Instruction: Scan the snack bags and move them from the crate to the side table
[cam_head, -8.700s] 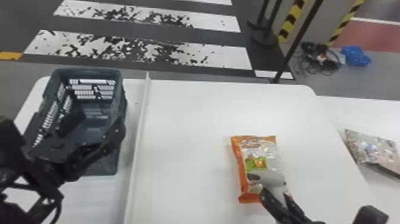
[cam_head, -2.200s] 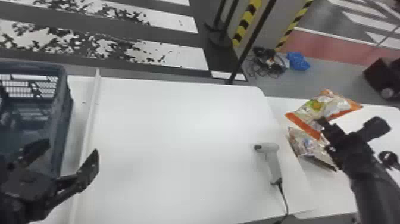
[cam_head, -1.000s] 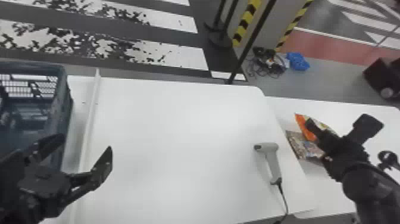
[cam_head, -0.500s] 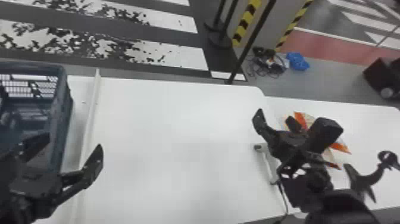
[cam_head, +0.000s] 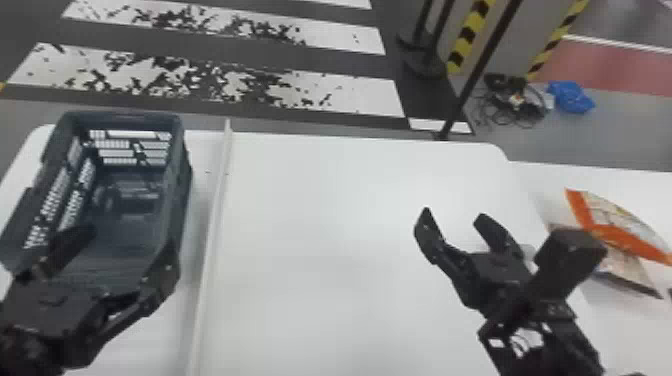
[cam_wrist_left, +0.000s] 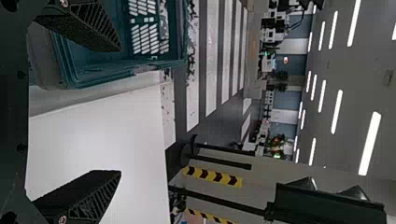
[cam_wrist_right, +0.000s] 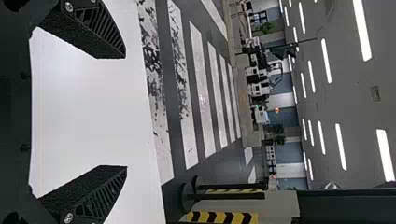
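Left claw (cam_head: 127, 250) spread at the crate (cam_head: 182, 200), right claw (cam_head: 454, 220) spread, well right of it; bags (cam_head: 620, 235) look delivered, retreat seems next.

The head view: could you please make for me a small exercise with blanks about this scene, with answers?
The crate stands on the robot's ____ side of the divider. The right gripper is ____, not shut. The upper bag has bands coloured ____. The side table is on the robot's ____ side of the main table.
Missing words: left; open; orange; right.
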